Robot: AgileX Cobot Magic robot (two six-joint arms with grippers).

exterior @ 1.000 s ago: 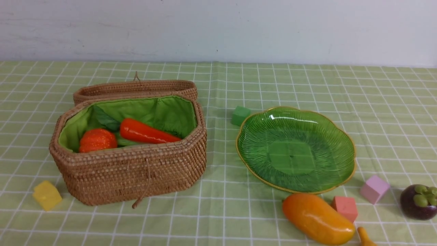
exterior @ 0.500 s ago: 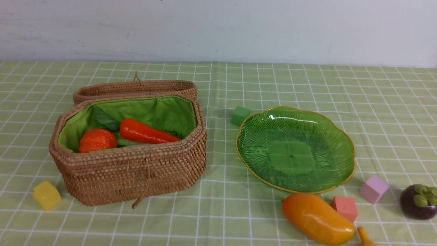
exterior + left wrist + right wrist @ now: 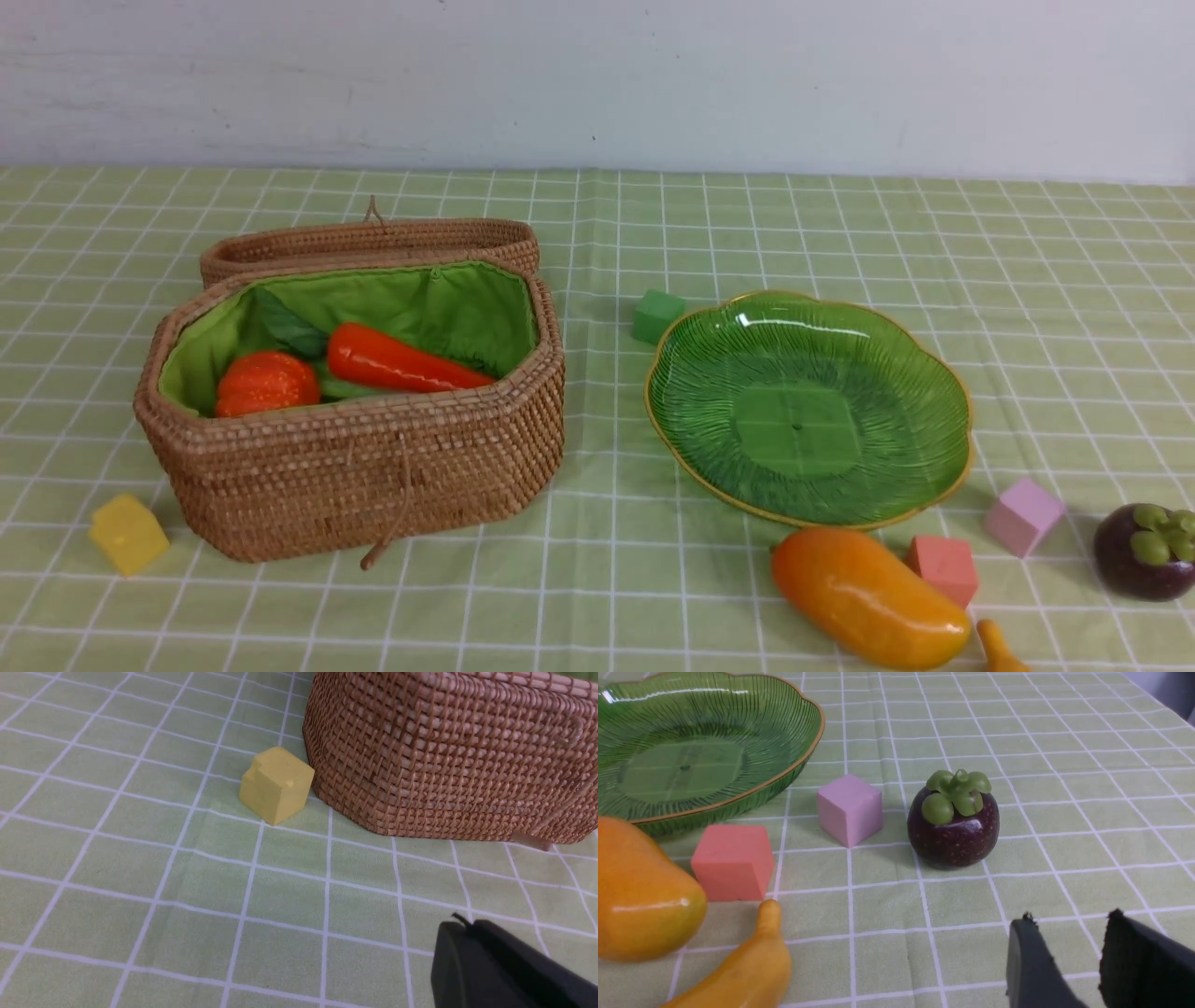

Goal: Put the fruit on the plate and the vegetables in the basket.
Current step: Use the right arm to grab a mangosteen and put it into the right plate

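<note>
Waiting, my left gripper (image 3: 462, 921) clenched, right (image 3: 1069, 914) parted and empty, fruit likely staged near the plate (image 3: 794, 429).

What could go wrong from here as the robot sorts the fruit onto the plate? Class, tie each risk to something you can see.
1. The mango lies close against the red cube, so gripping it might knock or catch the cube.
2. The mango's surface is glossy and rounded, so it could slip from the fingers of the right gripper, which stands open.
3. The round mangosteen might roll away if nudged off-centre.
</note>
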